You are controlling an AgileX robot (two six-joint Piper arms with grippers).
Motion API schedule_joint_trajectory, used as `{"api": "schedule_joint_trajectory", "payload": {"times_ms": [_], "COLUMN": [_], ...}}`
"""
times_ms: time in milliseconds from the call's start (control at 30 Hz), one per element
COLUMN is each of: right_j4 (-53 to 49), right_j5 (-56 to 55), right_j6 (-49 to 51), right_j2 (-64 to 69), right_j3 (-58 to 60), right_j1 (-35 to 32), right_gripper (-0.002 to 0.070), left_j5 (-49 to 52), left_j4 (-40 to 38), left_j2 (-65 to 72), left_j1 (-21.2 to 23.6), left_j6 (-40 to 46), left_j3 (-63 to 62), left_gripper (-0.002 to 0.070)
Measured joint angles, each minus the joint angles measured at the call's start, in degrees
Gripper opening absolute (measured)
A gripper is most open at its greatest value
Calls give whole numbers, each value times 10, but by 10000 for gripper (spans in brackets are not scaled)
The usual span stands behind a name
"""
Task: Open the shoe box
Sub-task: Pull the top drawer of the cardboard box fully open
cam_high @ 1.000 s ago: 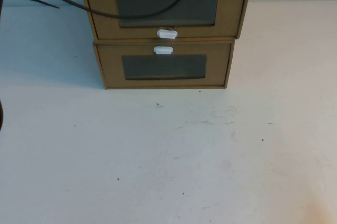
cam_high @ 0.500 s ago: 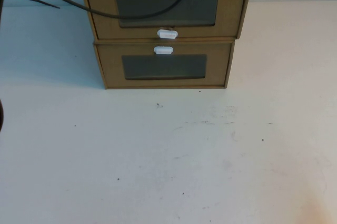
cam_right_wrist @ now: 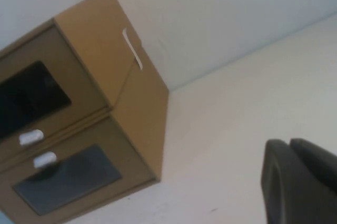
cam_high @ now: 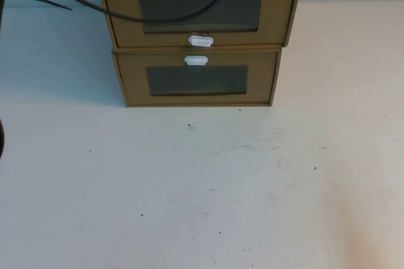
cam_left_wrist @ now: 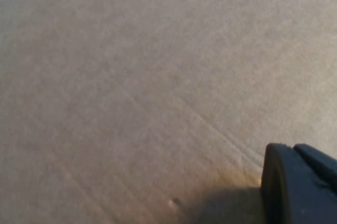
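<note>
Two brown cardboard shoe boxes are stacked at the table's far side. The upper box [cam_high: 199, 7] and lower box [cam_high: 196, 79] each have a dark window, and both fronts are closed. Their white handles [cam_high: 201, 40] [cam_high: 196, 60] sit close together. Neither gripper shows in the high view. My left gripper [cam_left_wrist: 294, 150] hangs shut just over a plain cardboard surface [cam_left_wrist: 131, 77], holding nothing. My right gripper [cam_right_wrist: 290, 142] is shut and empty over the table, to the right of the stack [cam_right_wrist: 100, 77], well apart from it.
A black cable [cam_high: 126, 13] droops across the front of the upper box from the left. The white table [cam_high: 202, 187] stretches in front of the boxes, with small dark specks. A pale wall stands behind the stack.
</note>
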Motion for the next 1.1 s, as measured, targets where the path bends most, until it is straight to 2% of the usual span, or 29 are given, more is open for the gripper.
{"api": "schedule_joint_trajectory", "payload": {"times_ms": [200, 500, 833, 1000, 1100], "right_j4": [97, 37, 14, 5, -14], "right_j5": [37, 267, 376, 387, 381], "right_j6": [1, -14, -155, -185, -182], "right_j2": [8, 209, 470, 575, 635], "right_j3": [-17, -193, -377, -473, -522], "right_j1": [0, 0, 3, 57, 127], "right_gripper": [-14, -14, -13, -13, -13], "left_j5": [0, 3, 4, 5, 5], "left_j4": [0, 0, 0, 0, 0], "left_j2": [0, 0, 0, 0, 0], "left_j1": [1, 1, 1, 1, 1], "left_j6": [0, 0, -2, -2, -2], "left_j3": [0, 0, 0, 0, 0], "left_gripper": [-5, -5, -5, -5, -5]}}
